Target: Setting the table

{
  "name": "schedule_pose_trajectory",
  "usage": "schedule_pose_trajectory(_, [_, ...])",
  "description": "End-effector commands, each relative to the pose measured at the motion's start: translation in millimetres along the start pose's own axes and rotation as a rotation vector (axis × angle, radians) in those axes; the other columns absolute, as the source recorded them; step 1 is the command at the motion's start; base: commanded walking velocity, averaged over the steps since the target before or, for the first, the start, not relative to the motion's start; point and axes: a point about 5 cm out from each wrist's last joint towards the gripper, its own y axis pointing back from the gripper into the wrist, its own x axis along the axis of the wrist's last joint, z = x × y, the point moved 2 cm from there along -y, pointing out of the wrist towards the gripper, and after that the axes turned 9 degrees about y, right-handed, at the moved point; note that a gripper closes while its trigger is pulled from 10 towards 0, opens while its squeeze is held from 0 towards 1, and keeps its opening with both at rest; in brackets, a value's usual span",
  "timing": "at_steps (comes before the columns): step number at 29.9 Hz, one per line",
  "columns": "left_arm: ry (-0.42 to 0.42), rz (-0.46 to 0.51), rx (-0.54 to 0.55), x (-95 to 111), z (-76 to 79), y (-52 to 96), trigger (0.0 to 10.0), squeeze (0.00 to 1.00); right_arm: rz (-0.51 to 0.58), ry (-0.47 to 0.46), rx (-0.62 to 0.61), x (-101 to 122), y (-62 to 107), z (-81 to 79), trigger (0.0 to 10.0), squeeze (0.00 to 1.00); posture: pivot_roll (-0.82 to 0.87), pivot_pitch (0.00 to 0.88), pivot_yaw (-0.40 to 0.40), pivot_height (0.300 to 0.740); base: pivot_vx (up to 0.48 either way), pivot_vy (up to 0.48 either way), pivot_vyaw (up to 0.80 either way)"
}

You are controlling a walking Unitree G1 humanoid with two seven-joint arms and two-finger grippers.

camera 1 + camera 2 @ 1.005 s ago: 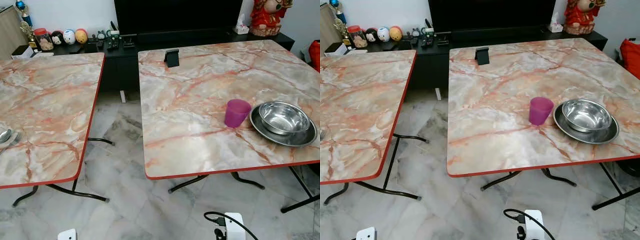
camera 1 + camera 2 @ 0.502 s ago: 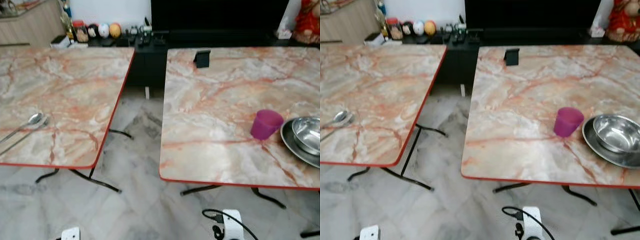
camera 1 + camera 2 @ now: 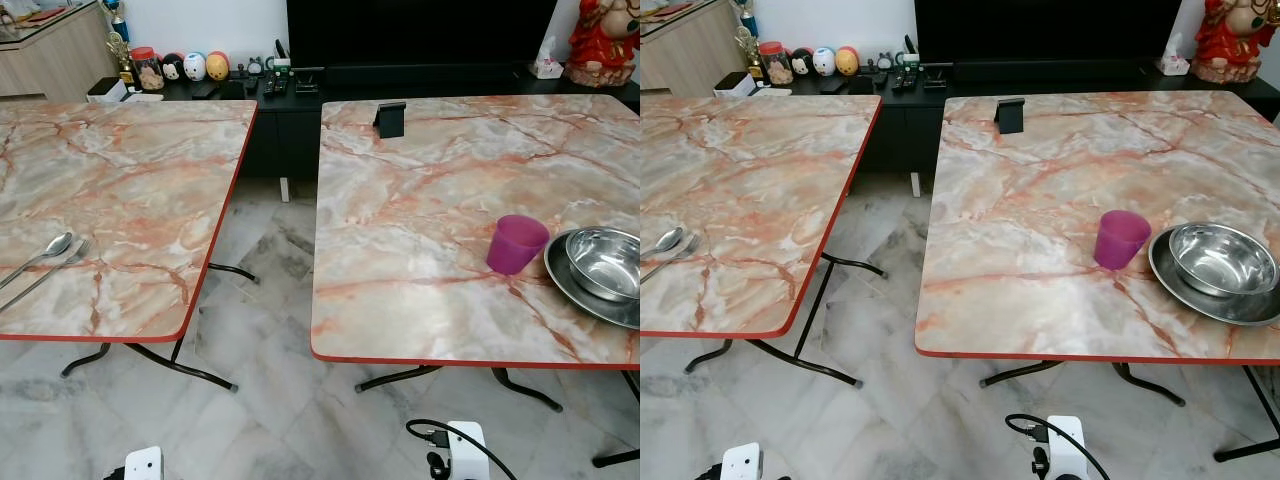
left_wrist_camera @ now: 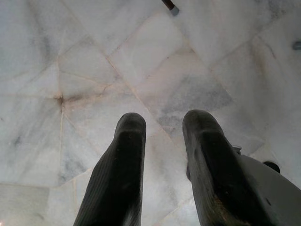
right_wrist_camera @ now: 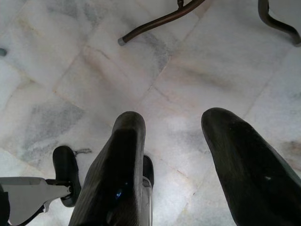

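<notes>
On the right marble table (image 3: pixel 400 260), near the middle of its front half, stands a purple cup (image 3: pixel 517 243). Just right of the cup a steel bowl (image 3: pixel 605 262) sits in a steel plate (image 3: pixel 572 292). A spoon (image 3: pixel 48 249) and a fork (image 3: pixel 55 264) lie side by side near the front edge of the left marble table (image 3: pixel 140 190). My left gripper (image 4: pixel 164 120) hangs open above the floor tiles, holding nothing. My right gripper (image 5: pixel 175 120) is also open and empty above the floor, near a table foot (image 5: pixel 123 40).
A tiled floor gap (image 3: pixel 270 300) separates the two tables, with black table legs (image 3: pixel 150 355) reaching into it. A small black stand (image 3: pixel 390 119) sits at the right table's far edge. Behind are a dark TV console (image 3: pixel 300 90) with egg figurines (image 3: pixel 195 66) and a red statue (image 3: pixel 600 40).
The camera has swung to the left, bringing the spoon and fork into view and sliding the cup and bowl toward the right edge. Nothing on the tables has moved.
</notes>
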Motion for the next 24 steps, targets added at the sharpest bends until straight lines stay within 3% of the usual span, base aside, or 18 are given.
schedule_pose_trajectory(1, [-0.007, -0.017, 0.015, -4.5, -4.9, 1.5, 10.0, 0.0, 0.009, -0.012, -0.001, 1.2, 0.0, -1.2, 10.0, 0.0, -0.08, 0.0, 0.057, 0.74, 0.0, 0.244, 0.0])
schedule_pose_trajectory(24, [-0.018, -0.03, 0.017, -4.5, -6.6, 1.3, 10.0, 0.0, 0.017, 0.001, 0.0, 4.1, -0.5, -3.1, 10.0, 0.0, -0.08, 0.0, 0.058, 0.74, 0.0, 0.299, 0.0])
